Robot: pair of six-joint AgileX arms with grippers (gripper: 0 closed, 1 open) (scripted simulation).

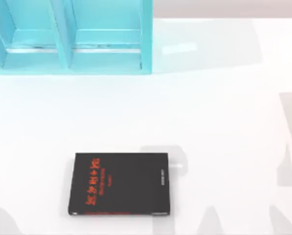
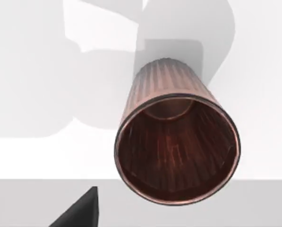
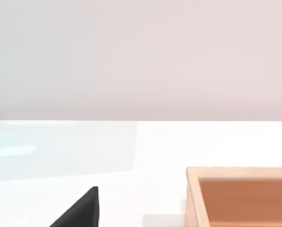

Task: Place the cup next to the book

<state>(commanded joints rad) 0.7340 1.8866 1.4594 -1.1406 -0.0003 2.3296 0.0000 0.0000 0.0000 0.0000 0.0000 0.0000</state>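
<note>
Table [image 1: 224,112]: white, lit from above, with grey arm shadows along its right edge and near its bottom edge in the top view.
Shelf [image 1: 70,36]: turquoise, with open compartments, at the table's far left.
Book [image 1: 120,184]: black, flat on the table left of centre toward the near edge, red characters on the cover, grey print near its right side.
Box [image 3: 240,196]: tan wooden, open-topped, on the table in the right wrist view, with one corner and part of its inner wall showing.
Cup [image 2: 176,142]: reddish-brown, ribbed sides, dark rim; the left wrist view looks into its open mouth at close range, white table behind it. Whether it stands on the table or is lifted cannot be told.
Left gripper: a dark finger [image 2: 79,210] tip shows near the cup, apart from its rim; cannot tell how wide the hand is or whether it holds anything.
Right gripper: a dark finger [image 3: 79,210] tip shows over the table, near the box; its width cannot be told.
</note>
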